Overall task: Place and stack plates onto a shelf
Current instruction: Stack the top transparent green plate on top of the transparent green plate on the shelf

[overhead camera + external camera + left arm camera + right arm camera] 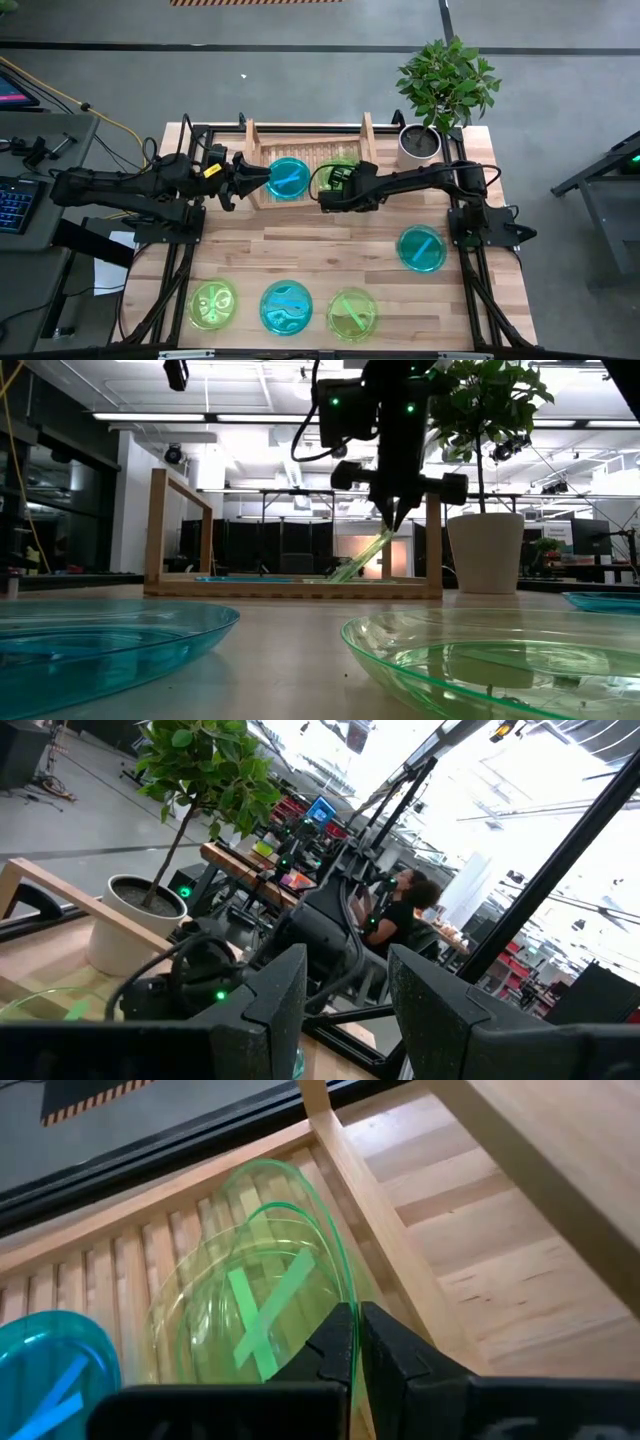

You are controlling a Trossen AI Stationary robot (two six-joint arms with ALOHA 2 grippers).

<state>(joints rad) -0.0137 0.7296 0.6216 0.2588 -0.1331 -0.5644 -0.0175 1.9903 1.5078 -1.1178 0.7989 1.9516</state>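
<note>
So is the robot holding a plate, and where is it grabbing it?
Yes. The right gripper pinches a green plate by its rim, tilted over the shelf. The left gripper holds nothing.

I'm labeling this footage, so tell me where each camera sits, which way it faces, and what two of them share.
High view: above the table, looking straight down; both arms, left gripper beside the shelf.
Low view: at tabletop height, facing the room; right gripper comes down from above.
Left wrist view: on the left arm, looking past its fingers at the potted plant.
Right wrist view: on the right arm, looking down at the shelf; fingers pinch the green plate.
Shared: the low and right wrist views both show that tilted green plate.
</note>
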